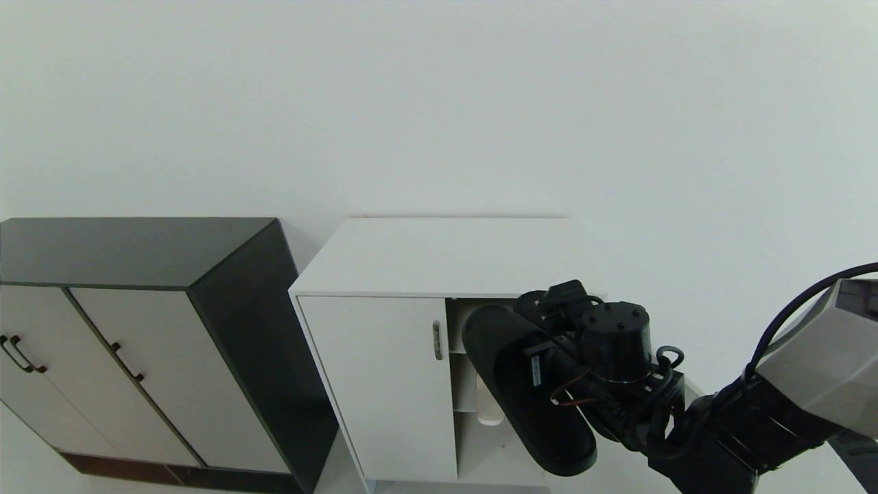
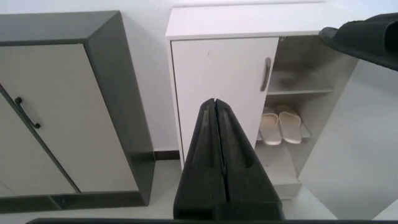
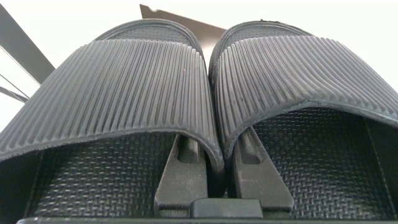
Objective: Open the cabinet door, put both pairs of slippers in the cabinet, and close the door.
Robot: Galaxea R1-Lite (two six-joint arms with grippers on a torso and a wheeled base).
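The white cabinet (image 1: 439,257) has its left door (image 1: 381,384) closed and its right side open. A pair of white slippers (image 2: 280,124) lies on a middle shelf inside, and one white toe (image 1: 488,406) shows in the head view. My right gripper (image 1: 552,360) hangs in front of the opening, shut on the pair of black slippers (image 1: 528,391). Its fingers (image 3: 183,177) reach under the ribbed straps (image 3: 124,87) and pinch the slippers' inner sides together. The left gripper (image 2: 216,109) is shut and holds nothing, a little way back from the closed door.
A dark cabinet (image 1: 137,254) with pale doors and black handles stands close to the left of the white one. The open right door panel (image 2: 354,137) swings out on the right. A bare white wall rises behind.
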